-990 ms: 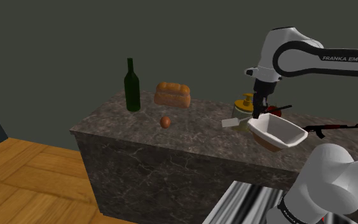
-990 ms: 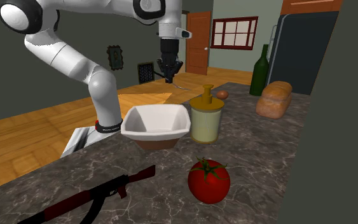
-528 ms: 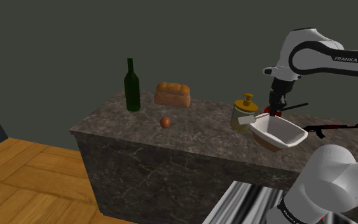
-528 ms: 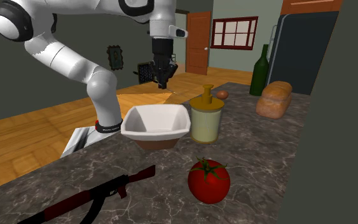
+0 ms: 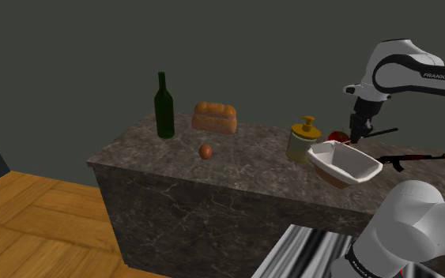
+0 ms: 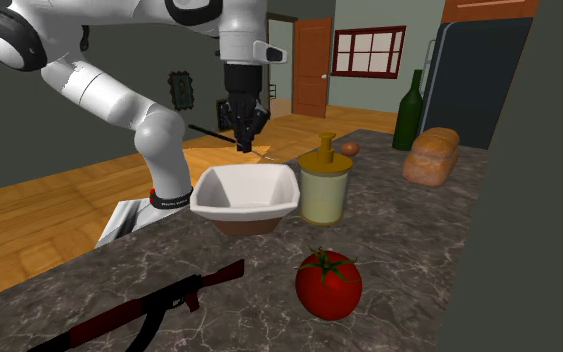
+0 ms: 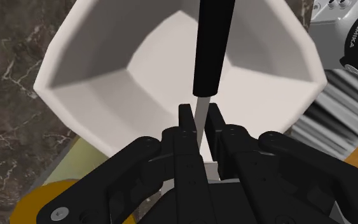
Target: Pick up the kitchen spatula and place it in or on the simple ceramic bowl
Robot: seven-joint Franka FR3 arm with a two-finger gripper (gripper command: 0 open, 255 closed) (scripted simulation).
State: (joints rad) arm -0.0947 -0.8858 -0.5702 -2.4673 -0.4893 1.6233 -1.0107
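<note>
The white bowl (image 5: pixel 347 167) (image 6: pixel 246 190) stands on the dark stone counter (image 5: pixel 213 162), near its edge by the stand. My gripper (image 5: pixel 360 133) (image 6: pixel 241 138) hangs above the bowl, shut on the spatula's thin neck. The spatula's black handle (image 5: pixel 383 131) (image 6: pixel 207 129) juts out sideways from the fingers, and its pale blade (image 6: pixel 265 152) pokes out the other side. In the wrist view my gripper (image 7: pixel 200 118) clasps the neck, and the black handle (image 7: pixel 209 44) lies over the bowl's hollow (image 7: pixel 107 70).
A cream jar with a yellow top (image 5: pixel 302 140) (image 6: pixel 325 186) stands right beside the bowl. A tomato (image 6: pixel 328 283) and a toy rifle (image 6: pixel 149 305) lie further along. A green bottle (image 5: pixel 164 108), a bread loaf (image 5: pixel 214 117) and a small brown ball (image 5: pixel 205 151) occupy the counter's far end.
My gripper has carried the spatula from beside the jar towards the shoulder view's right, to a spot over the bowl. The grip has stayed the same.
</note>
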